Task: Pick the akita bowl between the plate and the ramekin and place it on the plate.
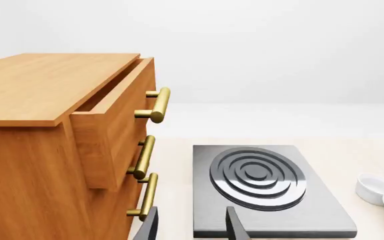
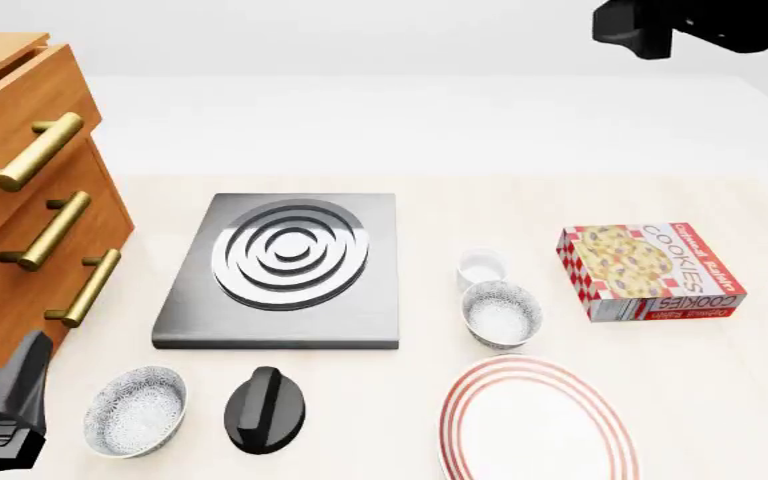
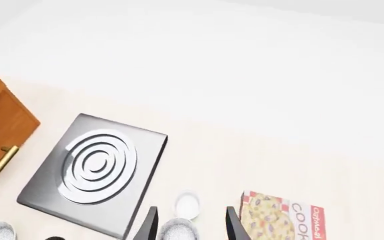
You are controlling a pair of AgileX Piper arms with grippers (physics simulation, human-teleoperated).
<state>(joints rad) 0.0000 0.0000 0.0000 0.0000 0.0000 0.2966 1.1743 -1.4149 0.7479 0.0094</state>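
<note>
Nearest the arms in the front view lies the plate (image 2: 539, 425), at about 5 o'clock from the middle of the table (image 2: 491, 200) and cut off by the frame's lower edge. Just beyond it, at its 11 o'clock, stands the akita bowl (image 2: 500, 313), apart from the plate's rim though near it, and touching or all but touching the ramekin (image 2: 482, 268) directly behind it at 12 o'clock. A second, look-alike bowl (image 2: 136, 410) sits well apart at 7 o'clock, beside a black knob (image 2: 265, 408) — that one is not the target. To the target's 2 o'clock lies a cookie box (image 2: 648, 271); at its 10 o'clock, a stove burner plate (image 2: 284, 268). I judge the bowl to be stiff, glazed ceramic: light enough, but slick and breakable, so a pinch over the rim wall — one finger inside, one outside — on the side away from the ramekin looks safest. The right gripper (image 3: 190, 225) hangs high over the bowl, its fingers spread apart with nothing between them, the bowl's rim (image 3: 178, 231) showing in the gap. The left gripper (image 1: 190, 227) is likewise parted and empty, facing the burner beside the wooden drawers (image 1: 52, 145).
</note>
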